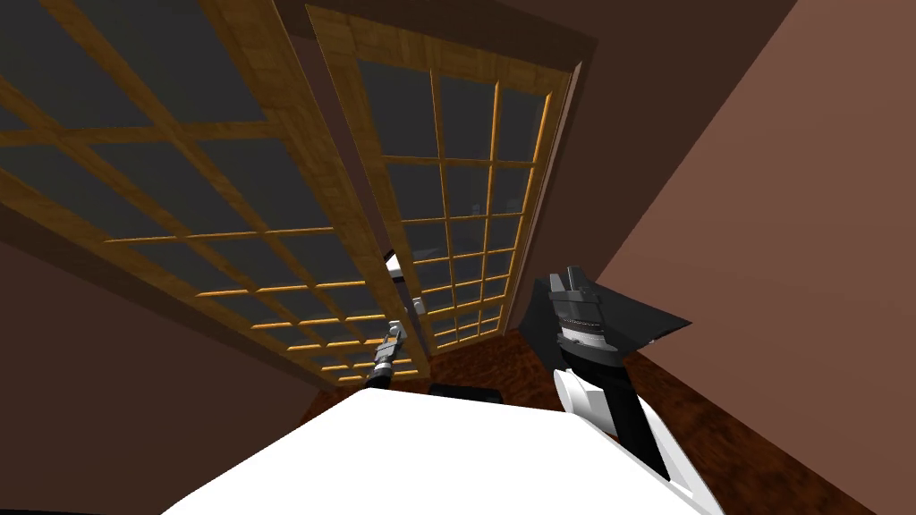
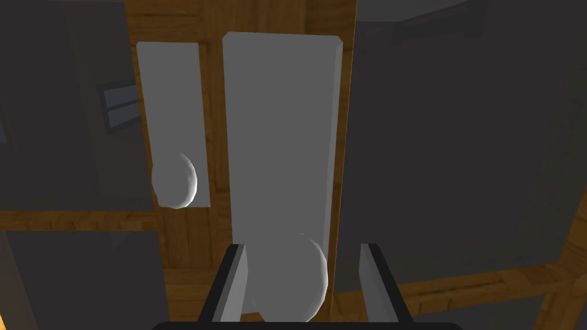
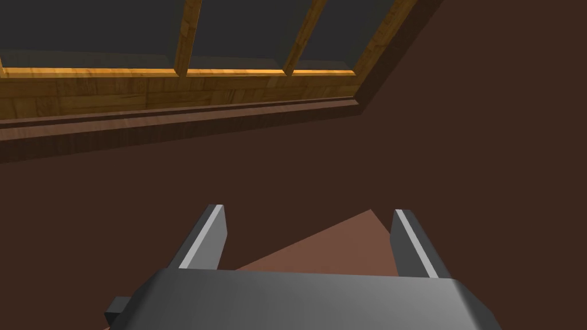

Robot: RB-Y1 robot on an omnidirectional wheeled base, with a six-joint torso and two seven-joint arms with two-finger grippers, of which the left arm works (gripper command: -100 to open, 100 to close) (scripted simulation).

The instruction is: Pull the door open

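Note:
Two wooden doors with dark glass panes stand ahead, the left leaf [image 1: 179,179] and the right leaf [image 1: 465,206]. A grey plate [image 2: 281,132] on a wooden stile carries a round grey knob [image 2: 295,281], also seen small in the head view as the knob [image 1: 418,308]. My left gripper [image 2: 304,247] is at this knob, and the knob sits between its two fingers. One finger [image 2: 236,281] is next to the knob's side, the other stands a little apart from it, so the gripper is open. In the head view my left gripper [image 1: 394,333] reaches up to the doors' meeting edge.
A second, smaller grey plate with its own knob [image 2: 175,182] sits beside the first one. My right gripper [image 1: 569,284] is raised at the right near a brown wall [image 1: 787,223], its fingers [image 3: 206,238] open and empty. Dark wooden floor [image 1: 733,438] lies below.

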